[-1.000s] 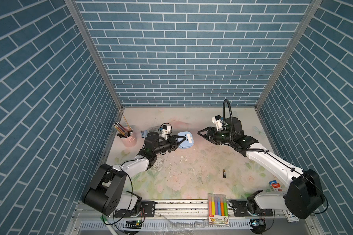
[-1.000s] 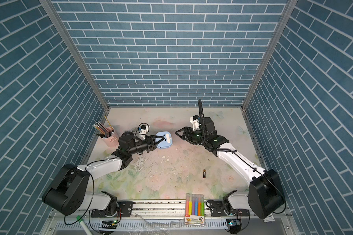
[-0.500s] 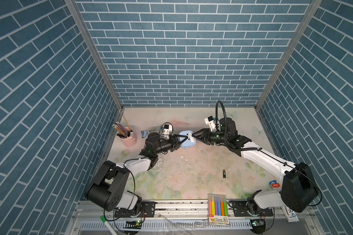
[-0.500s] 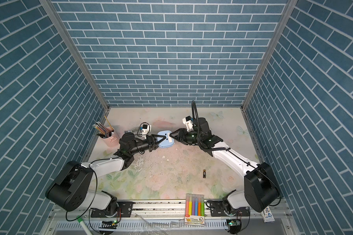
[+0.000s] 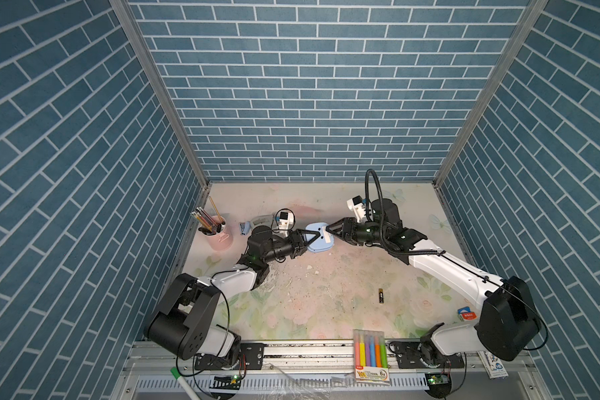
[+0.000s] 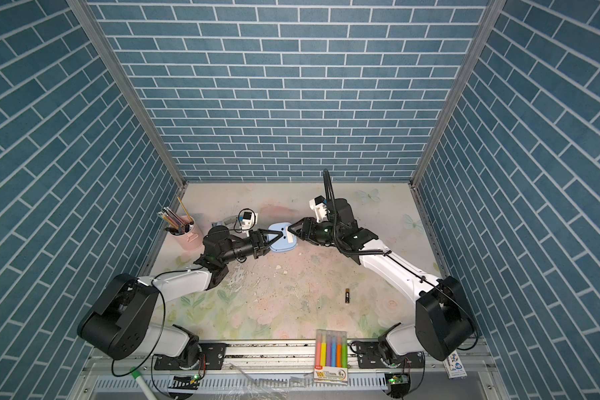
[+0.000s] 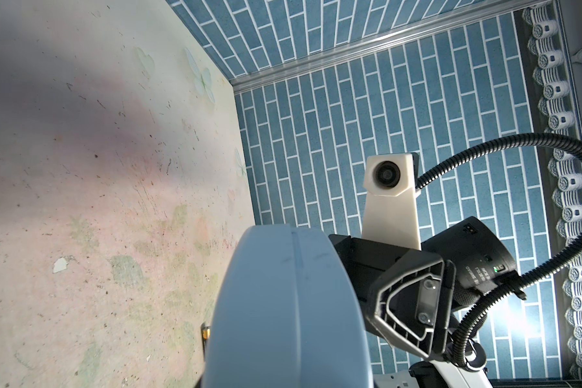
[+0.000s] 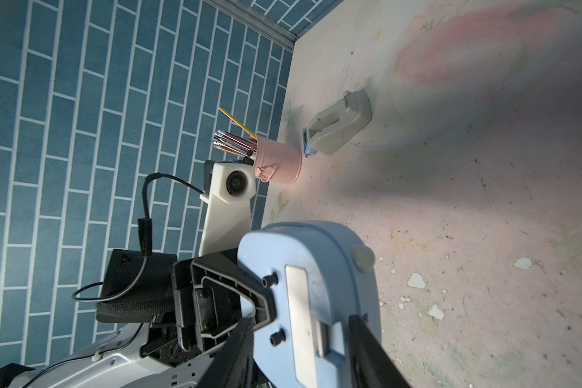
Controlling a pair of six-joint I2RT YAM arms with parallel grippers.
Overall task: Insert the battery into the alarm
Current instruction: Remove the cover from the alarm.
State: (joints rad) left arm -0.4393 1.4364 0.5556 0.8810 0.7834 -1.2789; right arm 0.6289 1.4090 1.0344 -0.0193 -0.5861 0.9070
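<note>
I am pinching the alarm [image 5: 318,246] in my left jaws. My right jaws are straddling the white panel on its back; I cannot tell whether they are gripping. The battery [image 5: 381,295] is lying on the table [image 5: 329,298], well apart from the alarm.

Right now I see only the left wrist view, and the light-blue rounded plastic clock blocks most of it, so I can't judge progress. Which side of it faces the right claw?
Observer: The light-blue rounded plastic clock turns its back, carrying a long white panel, toward the right claw.
Operator: Is that claw gripping anything?
Observer: Its fingers stand apart, one either side of the panel.
Operator: And the battery?
Observer: The slim black cylindrical battery with a gold end lies loose on the floral tabletop, between the clock and the pack of coloured highlighter pens.
</note>
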